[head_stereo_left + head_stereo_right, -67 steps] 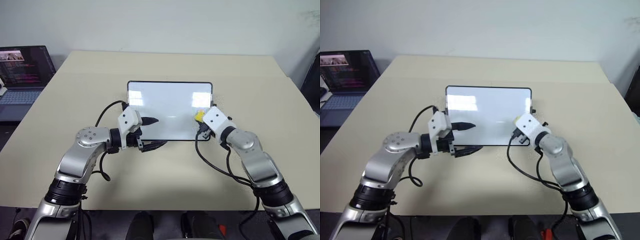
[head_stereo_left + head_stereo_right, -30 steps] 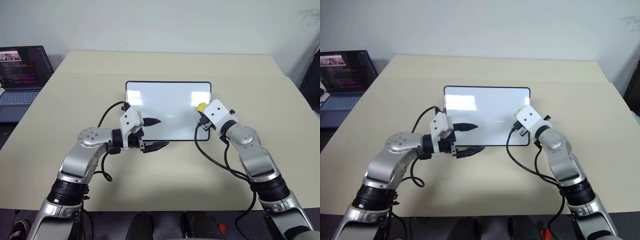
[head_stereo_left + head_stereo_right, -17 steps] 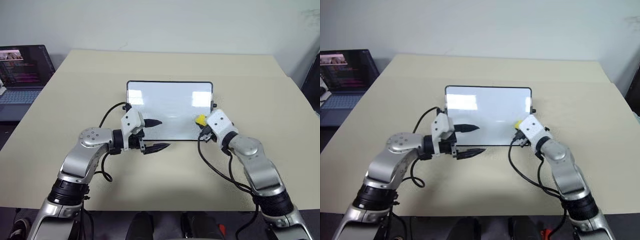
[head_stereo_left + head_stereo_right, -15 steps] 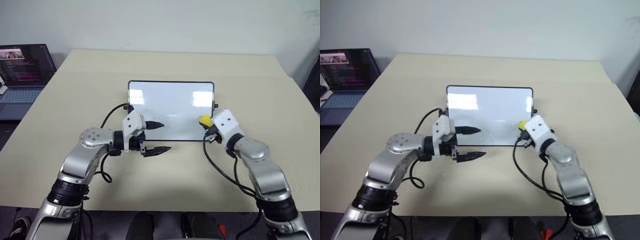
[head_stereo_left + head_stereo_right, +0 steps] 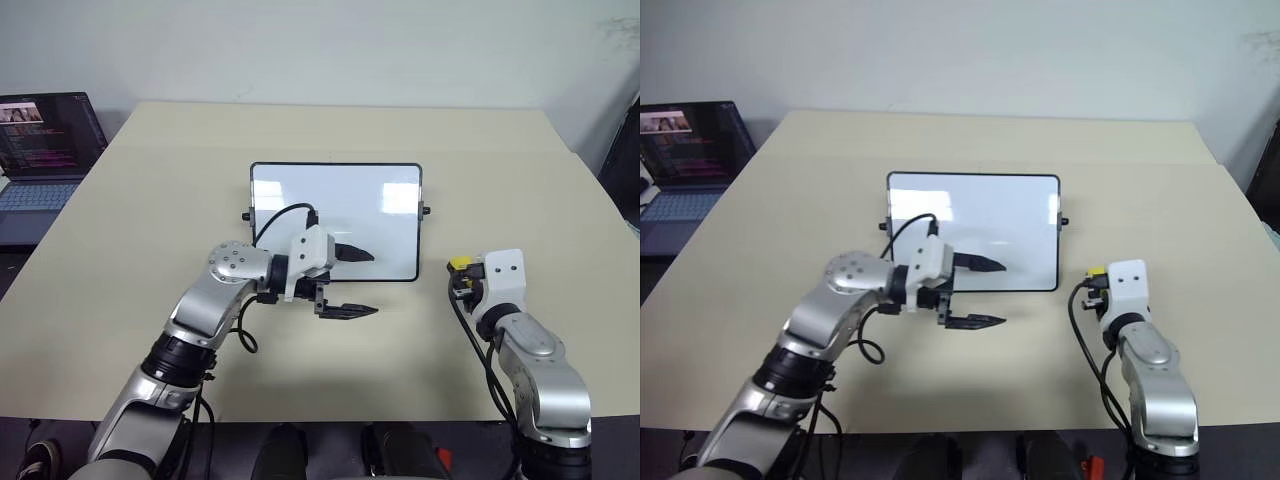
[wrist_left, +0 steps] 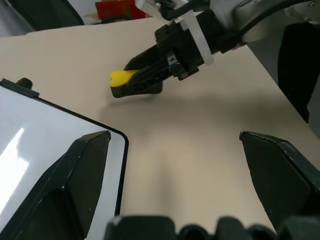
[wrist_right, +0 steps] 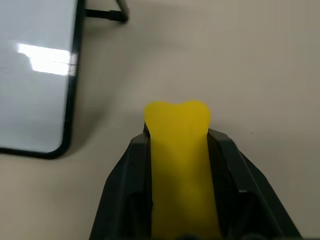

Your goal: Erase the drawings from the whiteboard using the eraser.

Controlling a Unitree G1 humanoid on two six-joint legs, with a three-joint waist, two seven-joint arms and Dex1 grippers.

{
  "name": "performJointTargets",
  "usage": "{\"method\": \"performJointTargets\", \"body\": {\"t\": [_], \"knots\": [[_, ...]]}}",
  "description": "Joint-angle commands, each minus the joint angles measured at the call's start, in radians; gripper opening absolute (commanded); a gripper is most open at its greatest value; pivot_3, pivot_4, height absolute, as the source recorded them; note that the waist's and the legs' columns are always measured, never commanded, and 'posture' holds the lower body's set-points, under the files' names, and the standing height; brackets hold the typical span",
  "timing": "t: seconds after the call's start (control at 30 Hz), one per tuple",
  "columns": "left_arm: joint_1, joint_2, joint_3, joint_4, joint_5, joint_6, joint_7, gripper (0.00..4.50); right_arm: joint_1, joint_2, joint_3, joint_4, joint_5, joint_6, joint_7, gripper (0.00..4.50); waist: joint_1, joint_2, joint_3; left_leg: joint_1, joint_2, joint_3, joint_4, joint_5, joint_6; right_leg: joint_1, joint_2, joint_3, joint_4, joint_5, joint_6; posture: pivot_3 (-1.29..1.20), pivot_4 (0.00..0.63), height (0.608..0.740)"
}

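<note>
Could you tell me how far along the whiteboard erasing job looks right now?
Done: the whiteboard looks wiped, with no red marks visible on it. In hand: the right claw is shut on the eraser, beside the board over the table. The left claw is open at the board's near edge. Left: seemingly just setting the eraser down.

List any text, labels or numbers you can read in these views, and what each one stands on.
Laptop screen: lines of coloured text, too small to read.
Whiteboard: no writing, only glare.
Eraser: plain yellow, no label.
Nothing else carries readable text.
</note>
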Motion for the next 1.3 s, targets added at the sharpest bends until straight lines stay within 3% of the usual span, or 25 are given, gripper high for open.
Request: {"method": "performJointTargets", "body": {"t": [0.03,0.07,0.4,0.57,0.73,0.83,1.0,1.13,1.3], "knots": [[-0.027,-0.017,-0.009,0.004,0.019,-0.040,-0.001,4.50,-0.019,0.004,-0.024,0.017,0.021,-0.045,-0.026,1.16,0.000,0.000,0.000,0.000,0.000,0.000,0.000,0.000,0.000,0.000,0.000,0.000,0.000,0.000,0.000,0.00,0.150,0.740],[-0.027,-0.019,-0.012,0.006,0.024,-0.047,-0.001,4.50,-0.021,0.001,-0.027,0.028,0.023,-0.053,-0.030,1.16,0.000,0.000,0.000,0.000,0.000,0.000,0.000,0.000,0.000,0.000,0.000,0.000,0.000,0.000,0.000,0.00,0.150,0.740],[0.001,-0.013,-0.001,-0.024,0.023,-0.039,0.008,4.50,-0.015,0.011,-0.058,0.056,0.071,-0.100,-0.059,4.48,-0.001,0.000,0.000,0.000,0.000,0.000,0.000,0.000,0.000,0.000,0.000,0.000,0.000,0.000,0.000,0.00,0.150,0.740],[0.030,0.006,0.045,-0.043,-0.001,0.006,0.046,4.50,-0.008,0.009,-0.045,-0.027,0.126,-0.153,-0.030,4.48,-0.001,0.001,0.000,0.000,0.001,0.000,0.000,0.000,0.000,0.000,0.000,0.000,0.000,0.000,0.000,0.00,0.150,0.740],[0.156,0.015,0.189,-0.145,-0.064,0.098,0.193,4.50,0.129,-0.038,0.089,-0.189,0.126,-0.213,0.035,4.48,-0.001,0.001,0.000,0.000,0.003,-0.002,-0.001,0.000,0.000,0.000,0.000,0.000,0.000,-0.002,0.002,0.00,0.150,0.740],[0.191,-0.037,0.213,-0.188,-0.039,0.120,0.321,4.50,0.168,-0.063,0.088,-0.169,0.127,-0.316,0.066,4.48,0.001,0.001,0.000,0.000,0.002,-0.002,-0.001,0.000,0.000,0.000,-0.001,0.000,0.000,-0.002,0.003,0.00,0.150,0.740],[0.407,-0.128,0.331,-0.373,-0.028,0.144,0.579,4.50,0.317,-0.110,0.134,-0.096,0.117,-0.560,0.143,4.48,0.002,0.000,-0.001,0.001,0.000,-0.002,0.001,0.000,0.000,0.002,-0.004,0.001,0.000,-0.003,0.005,0.00,0.150,0.740],[0.540,-0.223,0.378,-0.468,0.052,0.132,0.792,4.50,0.355,-0.100,0.057,-0.030,0.244,-0.631,0.204,4.48,0.002,0.000,-0.001,0.002,0.001,-0.002,0.000,0.000,0.000,0.002,-0.004,0.001,0.001,-0.002,0.004,0.00,0.150,0.740],[0.699,-0.279,0.462,-0.507,0.176,0.056,0.981,4.50,0.426,-0.104,0.103,-0.022,0.306,-0.665,0.281,4.48,0.001,0.000,-0.002,0.005,0.002,-0.002,-0.001,0.000,0.000,0.004,-0.003,0.001,0.001,-0.003,0.005,0.00,0.150,0.740]]}}
